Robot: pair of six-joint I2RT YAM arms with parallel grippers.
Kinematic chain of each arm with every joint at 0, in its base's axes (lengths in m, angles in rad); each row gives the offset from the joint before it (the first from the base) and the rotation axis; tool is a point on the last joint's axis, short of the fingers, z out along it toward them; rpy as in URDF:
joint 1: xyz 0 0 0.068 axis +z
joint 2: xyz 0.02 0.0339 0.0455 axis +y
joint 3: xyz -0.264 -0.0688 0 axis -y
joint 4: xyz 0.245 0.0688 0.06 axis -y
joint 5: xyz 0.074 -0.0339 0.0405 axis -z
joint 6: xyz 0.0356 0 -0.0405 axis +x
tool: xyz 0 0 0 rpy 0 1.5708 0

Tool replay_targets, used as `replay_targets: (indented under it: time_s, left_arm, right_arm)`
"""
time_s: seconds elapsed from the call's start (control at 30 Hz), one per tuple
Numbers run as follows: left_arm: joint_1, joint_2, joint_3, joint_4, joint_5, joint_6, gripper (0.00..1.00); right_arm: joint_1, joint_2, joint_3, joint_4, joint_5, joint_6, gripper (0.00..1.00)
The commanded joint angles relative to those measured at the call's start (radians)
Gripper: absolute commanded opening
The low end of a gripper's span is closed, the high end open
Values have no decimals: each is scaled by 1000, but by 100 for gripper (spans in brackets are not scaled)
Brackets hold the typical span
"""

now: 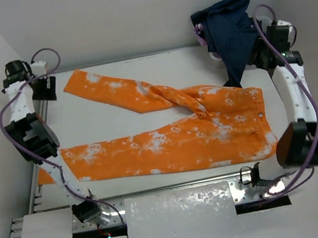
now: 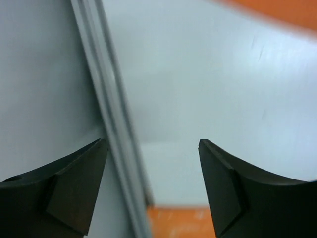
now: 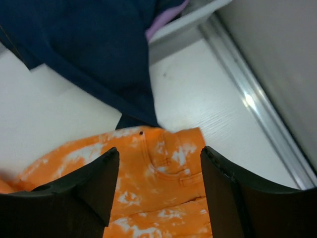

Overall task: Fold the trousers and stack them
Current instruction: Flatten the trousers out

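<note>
On counter (image 1: 106,119), trousers (image 1: 170,145) lie spread; left hand (image 2: 153,144) apart, empty, beside leg ends; right hand (image 3: 158,151) apart, empty, above waist end

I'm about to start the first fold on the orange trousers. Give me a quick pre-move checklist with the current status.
1. Left claw open and empty: ok.
2. Right claw open and empty: ok.
3. Trousers lying flat: not ok; the far leg is twisted near the crotch.
4. Waistband free of the dark blue garment: not ok; the garment's edge meets it.
5. Near leg's cuff fully on the table: cannot tell; the left arm covers it.
</note>
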Motion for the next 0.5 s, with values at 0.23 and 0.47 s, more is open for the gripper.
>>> replay_targets:
  time_s: [0.23, 0.47]
  left_arm:
    - [-221, 264, 234, 510, 25, -381, 86]
    - [-247, 364, 219, 482, -55, -375, 85]
  right_arm:
    - [347, 345, 247, 33, -337, -323, 68]
    - [542, 935, 831, -82, -487, -270, 80]
